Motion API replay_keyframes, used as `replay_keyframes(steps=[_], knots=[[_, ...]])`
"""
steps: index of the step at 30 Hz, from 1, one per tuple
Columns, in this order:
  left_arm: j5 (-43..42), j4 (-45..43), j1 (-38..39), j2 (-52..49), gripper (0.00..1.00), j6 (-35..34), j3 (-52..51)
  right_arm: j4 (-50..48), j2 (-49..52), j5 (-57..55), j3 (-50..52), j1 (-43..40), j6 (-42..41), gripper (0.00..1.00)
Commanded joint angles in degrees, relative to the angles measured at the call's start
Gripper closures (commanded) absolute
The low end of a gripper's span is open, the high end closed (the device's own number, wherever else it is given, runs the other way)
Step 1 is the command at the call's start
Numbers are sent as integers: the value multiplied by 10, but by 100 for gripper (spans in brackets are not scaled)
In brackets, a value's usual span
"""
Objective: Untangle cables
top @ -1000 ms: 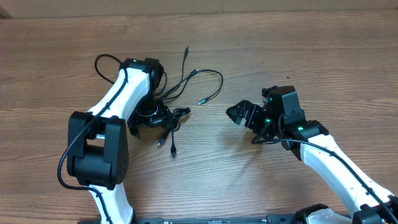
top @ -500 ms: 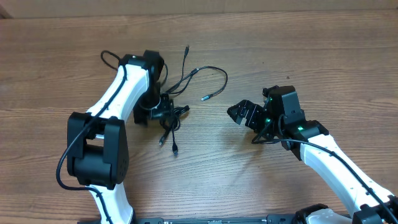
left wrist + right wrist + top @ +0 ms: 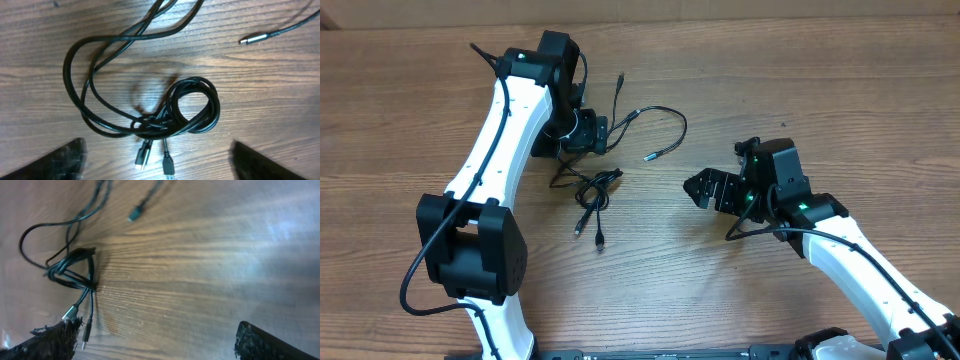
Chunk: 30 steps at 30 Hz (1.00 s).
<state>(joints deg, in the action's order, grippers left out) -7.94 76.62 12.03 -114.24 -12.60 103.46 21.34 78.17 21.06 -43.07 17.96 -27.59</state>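
Observation:
The cables are thin black cords lying on the wooden table. A small tangled coil joins a wider loop, and two plugs stick out of the knot. More strands run back to a loose loop with a free plug. My left gripper hovers just behind the coil, open, its fingers wide apart and touching nothing. My right gripper stands open to the right of the coil, which shows at the left of its view. Bare wood lies between its fingertips.
The left arm reaches from the front edge to the back left, with its thick black robot cable looping beside it. The right arm comes in from the front right. Another plug end lies near the back.
My left gripper has moved back and up from the bundle. The coil now lies uncovered on the table. The right arm has barely shifted.

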Motion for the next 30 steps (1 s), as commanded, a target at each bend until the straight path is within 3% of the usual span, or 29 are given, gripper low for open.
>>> replay_keyframes(steps=[1,9,19,23,30], knots=[[-5,-12,1,0,0,15,12,-35,4,12,0,18,136,0],[-5,-49,0,0,0,15,12,-147,23,20,0,98,329,0],[-5,-54,0,0,0,15,12,-269,145,22,0,158,400,0],[-5,-54,0,0,0,15,12,-300,155,22,0,181,487,10],[-5,-54,0,0,0,15,12,-362,179,22,0,183,551,17]])
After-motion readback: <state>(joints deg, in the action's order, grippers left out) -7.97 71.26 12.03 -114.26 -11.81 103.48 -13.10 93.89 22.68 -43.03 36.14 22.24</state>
